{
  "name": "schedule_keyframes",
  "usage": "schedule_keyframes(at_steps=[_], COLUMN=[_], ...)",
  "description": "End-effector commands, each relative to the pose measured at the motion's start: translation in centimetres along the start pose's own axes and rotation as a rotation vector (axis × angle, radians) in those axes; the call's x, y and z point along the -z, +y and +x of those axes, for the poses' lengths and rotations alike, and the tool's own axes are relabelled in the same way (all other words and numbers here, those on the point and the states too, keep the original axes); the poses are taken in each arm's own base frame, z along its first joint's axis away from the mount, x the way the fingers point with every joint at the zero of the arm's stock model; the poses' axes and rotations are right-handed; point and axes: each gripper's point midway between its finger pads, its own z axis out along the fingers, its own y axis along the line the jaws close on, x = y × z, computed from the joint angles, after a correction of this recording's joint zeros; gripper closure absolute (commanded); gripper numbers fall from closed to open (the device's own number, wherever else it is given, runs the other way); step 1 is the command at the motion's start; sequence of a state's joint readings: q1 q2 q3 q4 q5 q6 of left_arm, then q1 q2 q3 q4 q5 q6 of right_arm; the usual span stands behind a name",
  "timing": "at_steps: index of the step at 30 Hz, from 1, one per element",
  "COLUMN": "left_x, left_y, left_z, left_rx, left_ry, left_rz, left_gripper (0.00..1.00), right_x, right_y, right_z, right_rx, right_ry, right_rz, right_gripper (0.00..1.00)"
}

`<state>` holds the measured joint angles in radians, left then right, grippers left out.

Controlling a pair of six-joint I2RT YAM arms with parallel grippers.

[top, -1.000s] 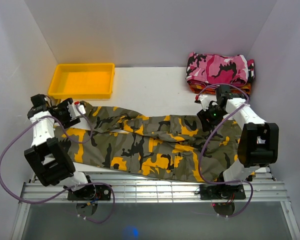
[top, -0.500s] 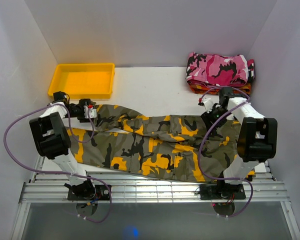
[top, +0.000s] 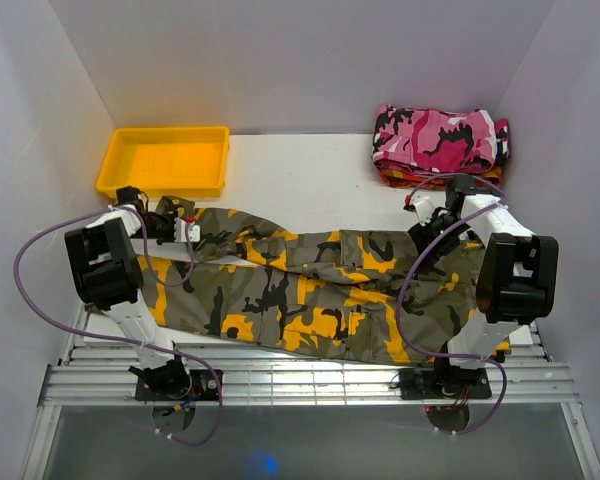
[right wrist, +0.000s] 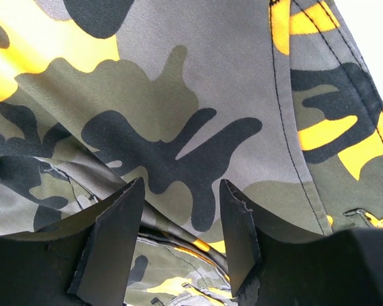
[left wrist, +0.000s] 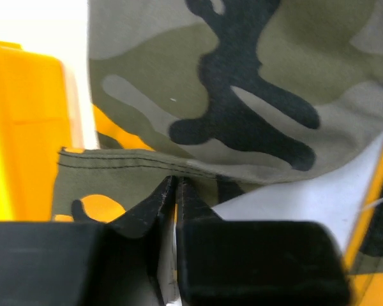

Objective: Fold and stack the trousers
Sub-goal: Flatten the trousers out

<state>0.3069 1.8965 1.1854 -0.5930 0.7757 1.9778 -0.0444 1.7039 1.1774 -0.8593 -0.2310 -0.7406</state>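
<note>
The long cloth cargo trousers, camouflaged in olive, grey-brown, black and yellow-orange, lie spread across the white table just beyond my bases. The waist is to my right and the leg ends to my left, and nothing is folded yet. I judge the first fold is in hand, which means taking the far edge at both ends.

My left pincer is closed tip to tip at the stitched hem of the far leg. I think the cloth is nipped, though the tips hide the contact itself. My right pincer stands part open, low over the waist cloth, holding nothing.

Next it must close on that edge. Then both ends need lifting together and carrying level towards me, so the halves meet.

Beyond lie the shallow yellow plastic tray and the folded pink camouflage garment, where I judge the stack belongs.
</note>
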Motion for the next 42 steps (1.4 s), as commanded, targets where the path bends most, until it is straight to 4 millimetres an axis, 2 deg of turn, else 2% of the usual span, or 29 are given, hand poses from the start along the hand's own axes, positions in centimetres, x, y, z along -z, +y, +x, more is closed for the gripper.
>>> schedule_keyframes(at_steps=[1, 3, 4, 5, 6, 7, 8, 9, 10, 13, 16, 21, 25, 31, 33, 36, 42], left_x=[0.2, 0.5, 1.1, 2.0, 2.0, 3.2, 3.8, 4.4, 5.4, 6.7, 6.8, 4.8, 2.4, 0.2, -0.3, -0.8, -1.3], left_y=[0.3, -0.2, 0.2, 0.6, 0.5, 1.3, 1.8, 2.5, 3.4, 4.4, 4.2, 3.4, 2.0, -0.3, -0.7, -1.4, -2.1], left_z=[-1.1, -1.5, -1.9, -2.1, -2.0, -2.3, -2.5, -2.9, -3.5, -4.0, -4.2, -4.8, -5.5, -2.7, -2.4, -1.1, -0.9], left_rx=[-0.656, -0.644, -0.649, -0.661, -0.659, -0.684, -0.692, -0.709, -0.732, -0.767, -0.756, -0.788, -0.826, -0.826, -0.833, -0.835, -0.839], left_ry=[0.008, 0.005, 0.01, 0.026, 0.027, 0.061, 0.071, 0.079, 0.099, 0.139, 0.148, 0.131, 0.124, 0.206, 0.219, 0.263, 0.269], left_rz=[0.074, 0.072, 0.06, 0.045, 0.045, 0.031, 0.013, -0.005, -0.027, -0.03, 0.028, 0.057, 0.125, 0.311, 0.346, 0.423, 0.478], left_gripper=[0.9, 0.98, 0.99, 0.88, 0.88, 0.66, 0.54, 0.34, 0.03, 0.02, 0.02, 0.02, 0.02, 0.1, 0.12, 0.17, 0.51], right_x=[0.8, 0.9, 0.9, 1.0, 1.0, 1.0, 1.1, 1.2, 1.2, 1.2, 1.2, 1.3, 1.4, 0.6, 0.5, 0.0, -0.4], right_y=[-0.5, -0.4, -0.3, -0.3, -0.2, -0.2, -0.2, -0.2, -0.1, -0.1, -0.2, -0.3, -0.4, -1.5, -2.1, -2.3, -2.7], right_z=[-0.7, -0.6, -0.5, -0.4, -0.3, -0.3, -0.4, -0.4, -0.5, -0.8, -1.2, -1.7, -1.3, -0.3, -0.1, 0.1, 0.3], right_rx=[0.003, -0.002, -0.002, 0.001, 0.001, 0.002, 0.002, 0.004, 0.003, 0.001, -0.008, -0.018, -0.011, -0.052, -0.077, -0.101, -0.123], right_ry=[-0.021, -0.022, -0.021, -0.019, -0.018, -0.019, -0.021, -0.022, -0.024, -0.032, -0.041, -0.054, -0.045, -0.015, -0.012, -0.006, -0.002], right_rz=[0.004, -0.001, -0.004, -0.006, -0.004, -0.008, -0.009, -0.011, -0.015, -0.021, -0.028, -0.036, -0.024, -0.01, -0.003, -0.007, -0.018], right_gripper=[0.44, 0.45, 0.45, 0.45, 0.45, 0.45, 0.45, 0.45, 0.45, 0.45, 0.45, 0.45, 0.45, 0.45, 0.45, 0.45, 0.45])
